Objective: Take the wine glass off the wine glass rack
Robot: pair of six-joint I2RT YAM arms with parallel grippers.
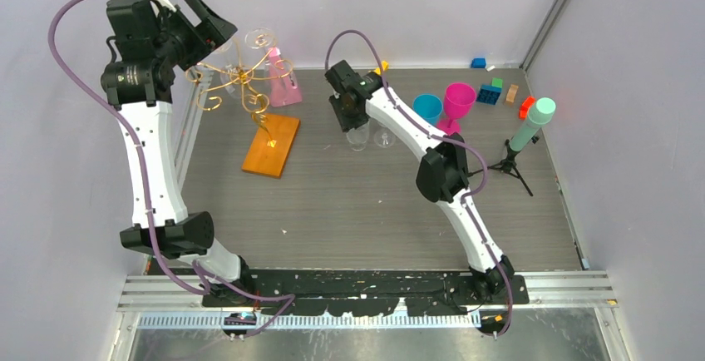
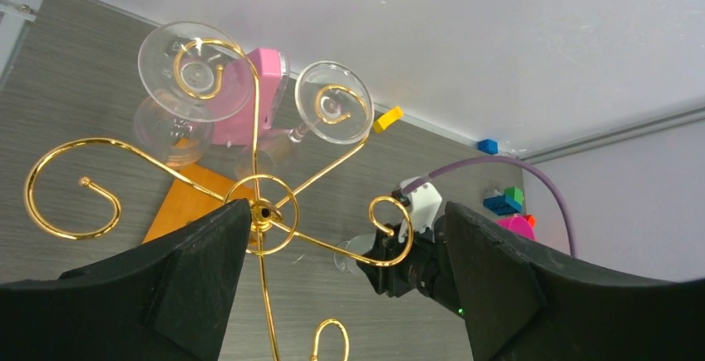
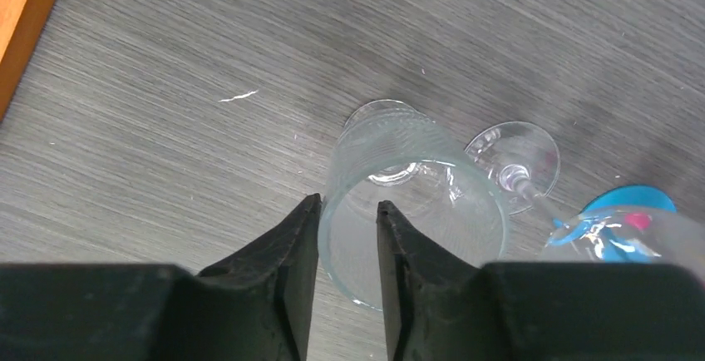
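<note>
L claw [image 2: 345, 211] spread wide above rack [image 2: 262, 210], wine glass [image 2: 334, 101] hanging; R claw [image 3: 349, 211] loose astride rim of standing glass [image 3: 416, 186]. Next: L grips stem.

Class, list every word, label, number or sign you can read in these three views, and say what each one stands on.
No text can be read in any view.
Round mark on the left arm: too small to read.
The rack bears no writing.
</note>
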